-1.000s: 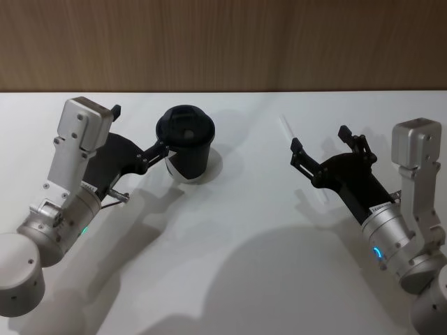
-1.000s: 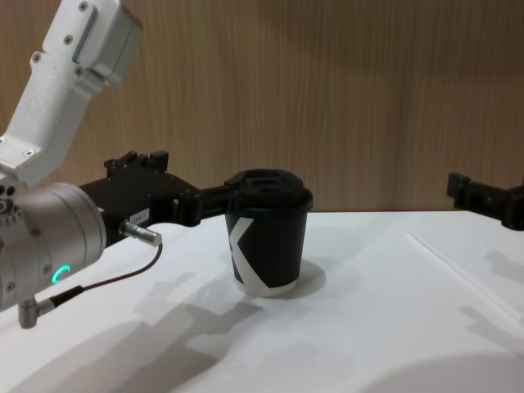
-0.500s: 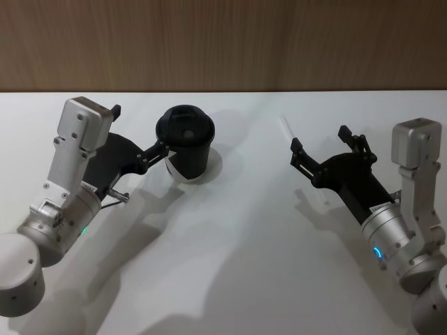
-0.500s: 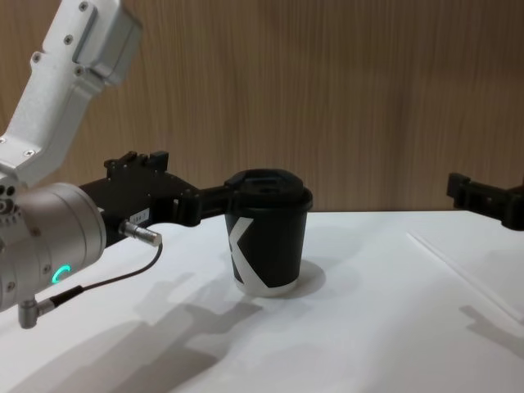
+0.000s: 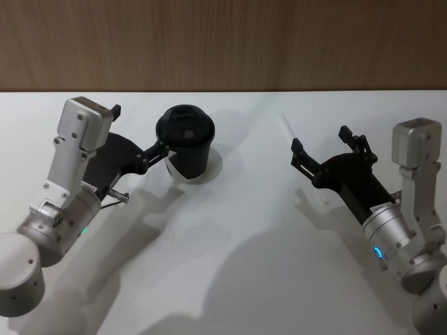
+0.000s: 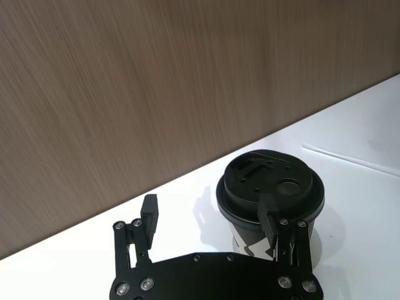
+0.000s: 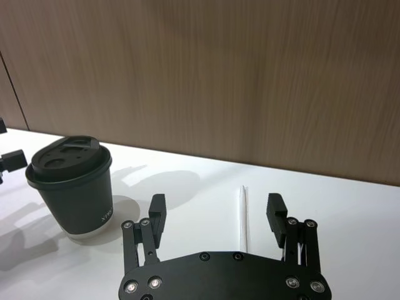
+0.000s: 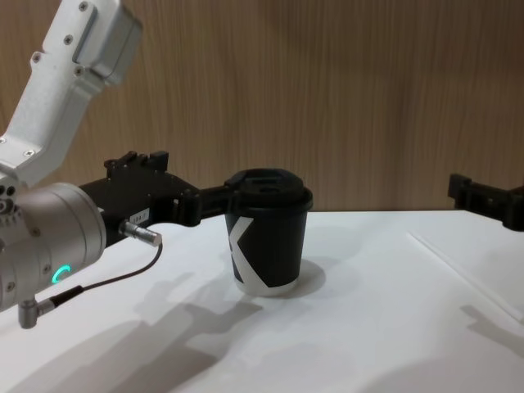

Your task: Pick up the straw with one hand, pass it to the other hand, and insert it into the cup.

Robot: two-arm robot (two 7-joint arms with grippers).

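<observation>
Nothing visible has shifted over the last second: both arms and both task items sit where they were.

The straw [image 5: 286, 128] lies flat on the white table [image 5: 230, 230], well to the right of the cup, its far end pointing toward the wooden wall. In the right wrist view the straw [image 7: 242, 215] runs between the 2 spread fingers of the right gripper [image 7: 216, 206], closer to 1 of them than to the other. In the head view the right gripper [image 5: 319, 138] hovers above it, holding nothing.

The black lidded cup [image 5: 187, 143] stands upright at the left. The left gripper [image 5: 140, 128] is also spread and empty, with 1 finger right against the cup's side; whether it touches cannot be told.

Risks, as judged from here: the straw is thin, round and flat on the surface, so an off-centre closure could roll or flick it away, or the tips could strike the table. Any sideways drift of the left gripper could tip the light cup. The lid's small opening leaves little margin for insertion.
</observation>
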